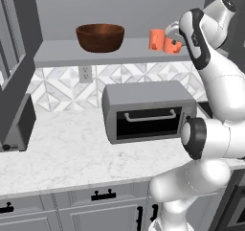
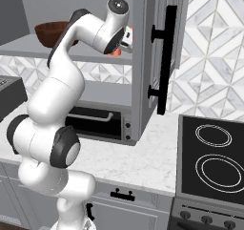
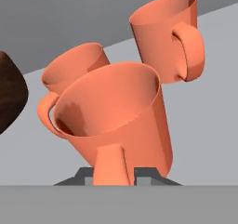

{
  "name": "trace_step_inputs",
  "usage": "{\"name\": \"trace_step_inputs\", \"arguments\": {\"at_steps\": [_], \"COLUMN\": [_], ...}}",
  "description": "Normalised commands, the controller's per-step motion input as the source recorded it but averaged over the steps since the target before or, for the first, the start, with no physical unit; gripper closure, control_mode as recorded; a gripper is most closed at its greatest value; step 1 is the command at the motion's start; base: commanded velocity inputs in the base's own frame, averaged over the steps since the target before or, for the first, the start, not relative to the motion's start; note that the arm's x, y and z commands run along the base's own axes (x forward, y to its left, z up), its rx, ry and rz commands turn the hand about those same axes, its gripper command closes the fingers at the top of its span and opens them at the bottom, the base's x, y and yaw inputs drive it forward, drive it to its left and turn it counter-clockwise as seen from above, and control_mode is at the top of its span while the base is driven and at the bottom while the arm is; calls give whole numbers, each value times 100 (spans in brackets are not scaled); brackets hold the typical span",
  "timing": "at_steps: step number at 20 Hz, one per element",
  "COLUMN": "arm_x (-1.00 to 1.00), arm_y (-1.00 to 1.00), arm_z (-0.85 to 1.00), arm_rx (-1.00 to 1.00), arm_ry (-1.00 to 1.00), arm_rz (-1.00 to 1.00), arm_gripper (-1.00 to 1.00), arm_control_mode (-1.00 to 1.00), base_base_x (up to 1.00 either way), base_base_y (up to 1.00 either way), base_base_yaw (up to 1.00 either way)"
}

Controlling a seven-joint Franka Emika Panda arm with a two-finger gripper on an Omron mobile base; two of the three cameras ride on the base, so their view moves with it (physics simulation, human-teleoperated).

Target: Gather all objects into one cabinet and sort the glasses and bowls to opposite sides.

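My gripper (image 3: 114,175) is shut on the handle of an orange mug (image 3: 116,111), which is tilted just above the grey cabinet shelf (image 1: 57,52). Two more orange mugs (image 3: 167,37) (image 3: 74,67) stand close behind it on the shelf. In the left base view the gripper (image 1: 173,37) is at the shelf's right end with the held mug (image 1: 172,46) under it, beside another mug (image 1: 156,39). The wide dark brown bowl (image 1: 100,37) sits towards the left of the same shelf, apart from the mugs. Its edge (image 3: 9,95) shows at the left of the hand view.
The cabinet's right door (image 2: 143,81) stands open with its black bar handle (image 2: 164,62) close to my arm. A grey toaster oven (image 1: 148,112) sits on the marble counter (image 1: 62,153) below the shelf. A cooktop (image 2: 214,152) lies to the right.
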Motion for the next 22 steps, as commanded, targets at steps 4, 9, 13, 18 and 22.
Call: {"name": "trace_step_inputs", "arguments": {"at_steps": [4,9,13,18,22], "arm_x": [7,1,-31,-72,-79], "arm_y": [28,1,5,29,41], "arm_z": [-16,0,17,18,2], "arm_rx": [10,1,-11,-29,-29], "arm_ry": [0,0,-2,0,0], "arm_rz": [0,0,3,9,4], "arm_gripper": [-100,-100,-100,-100,-100], "arm_control_mode": [-100,-100,-100,-100,-100], "base_base_x": [0,0,0,0,0], "base_base_y": [0,0,0,0,0], "base_base_yaw": [0,0,0,0,0]}}
